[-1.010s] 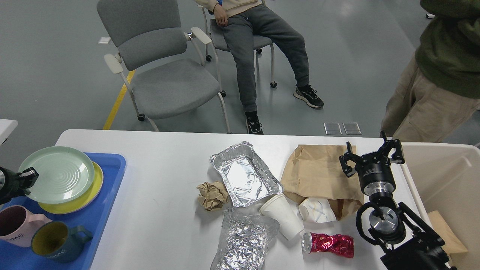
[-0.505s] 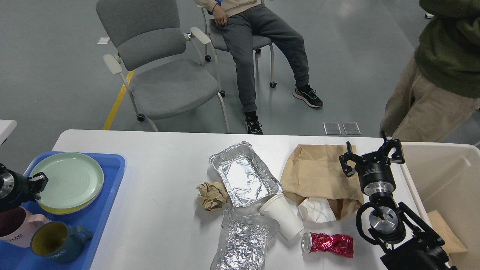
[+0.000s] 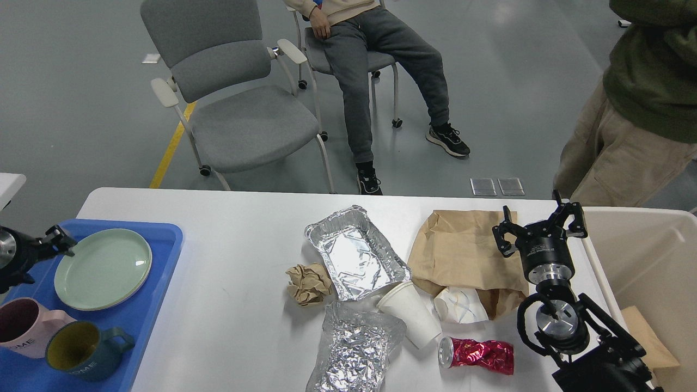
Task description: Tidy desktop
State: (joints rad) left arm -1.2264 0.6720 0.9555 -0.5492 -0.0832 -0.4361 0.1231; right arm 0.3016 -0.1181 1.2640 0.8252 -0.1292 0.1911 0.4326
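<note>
Desktop (image 3: pixel 234 305) below spread right fingers (image 3: pixel 572 213) — apart

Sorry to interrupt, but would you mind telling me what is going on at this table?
A humanoid robot is tidying the white desktop. Its left gripper sits beside the pale green plate lying in the blue plastic tray with two mugs. The right gripper, jaws open, hovers over the brown paper bag; foil, cups and a crushed can are not yet cleared.
</note>
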